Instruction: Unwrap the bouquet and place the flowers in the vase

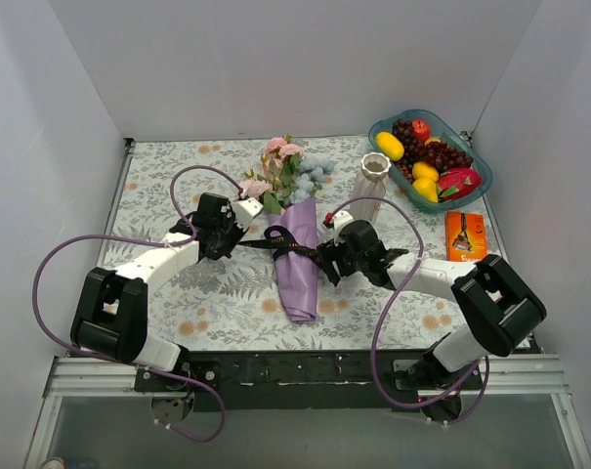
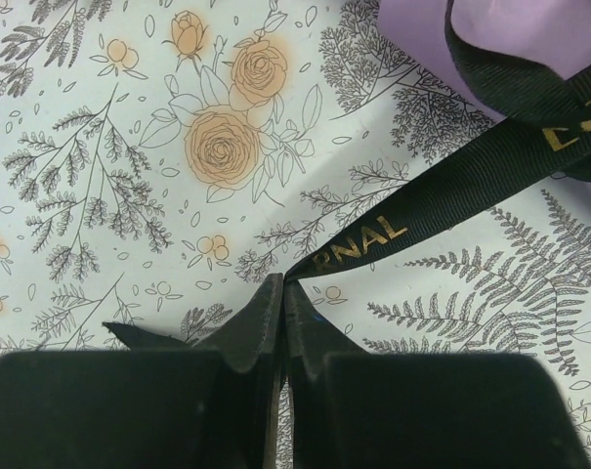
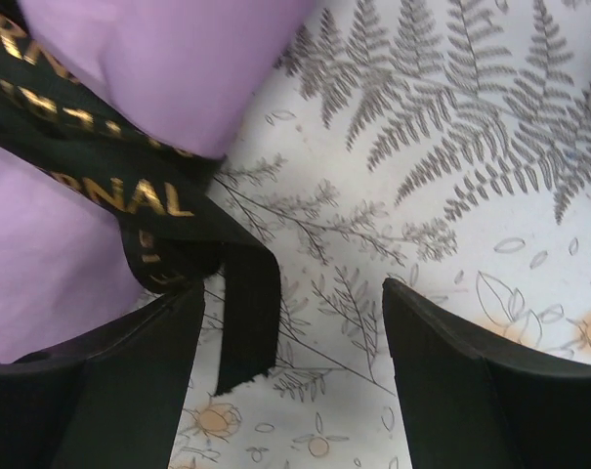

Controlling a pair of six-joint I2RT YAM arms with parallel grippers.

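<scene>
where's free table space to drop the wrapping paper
Far-left corner, left of the flowers; also the near strip between the left arm and the bouquet. Crowded far right: vase, fruit bowl, orange box.

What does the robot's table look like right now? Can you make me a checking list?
Surface: flower-and-fern printed tablecloth, flat.
Job's things: lilac paper-wrapped bouquet lying flat, still tied by black gold-lettered ribbon; white ribbed ceramic vase upright, no flowers inside.
Clutter: teal oval fruit bowl, full; orange flat packet.
Hands: left hand shut on the ribbon's end; right hand open, a ribbon tail between its fingers.
Cables: purple looping cables from both arms.
Surroundings: plain white walls; nothing else seen.
</scene>
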